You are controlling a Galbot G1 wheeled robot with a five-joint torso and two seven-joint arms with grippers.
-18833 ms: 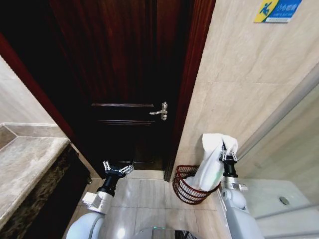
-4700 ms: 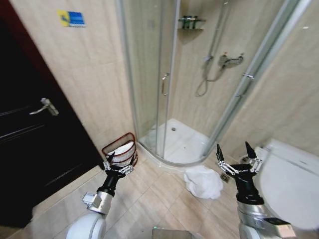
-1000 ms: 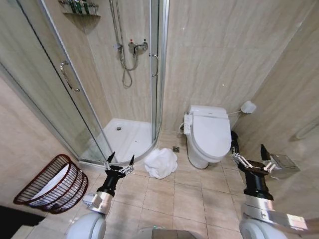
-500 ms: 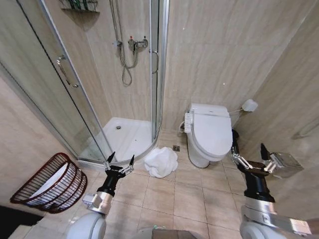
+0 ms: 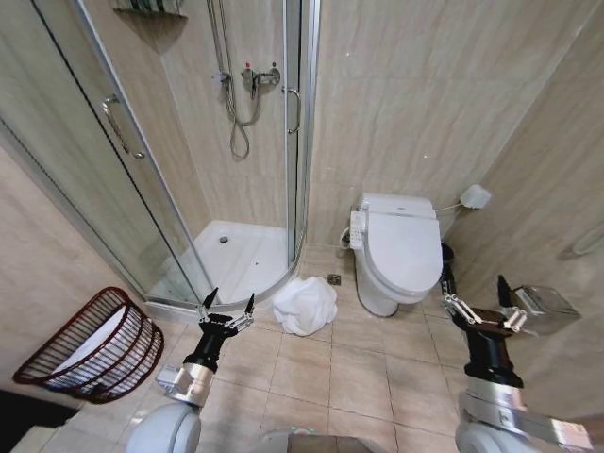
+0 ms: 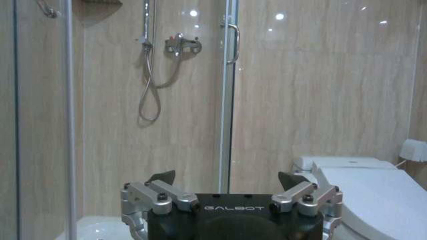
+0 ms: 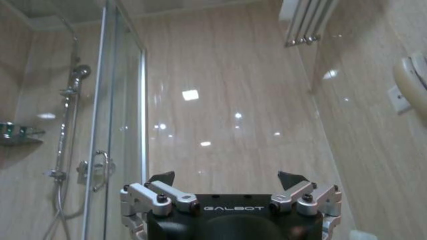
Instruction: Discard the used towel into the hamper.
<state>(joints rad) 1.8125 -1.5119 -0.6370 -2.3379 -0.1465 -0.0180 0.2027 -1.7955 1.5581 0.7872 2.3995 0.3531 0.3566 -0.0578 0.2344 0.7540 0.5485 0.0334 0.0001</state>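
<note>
hamper (image 5: 90, 347): lower left of the frame, sitting on the floor tiles just beside the shower's glass wall, standing upright. Dark reddish wicker with open lattice sides.
what's in the hamper: something white lying inside, looks like cloth showing through the lattice and at the open mouth.
towel (image 5: 305, 305): white, crumpled in a heap on the floor, center of the frame, right at the curved edge of the shower tray (image 5: 241, 260) and just beside the toilet (image 5: 396, 250) base. Well apart from the hamper.
my left claw (image 5: 225, 310): low center-left, fingers spread apart, holding nothing. It sits between the hamper and the towel, touching neither.
my right claw (image 5: 475, 291): lower right of the frame, also spread wide and empty, near the toilet's right side.
toilet-paper holder (image 5: 545, 308): metallic thing at the right edge, just beside my right claw; can't tell what's in it.
</note>
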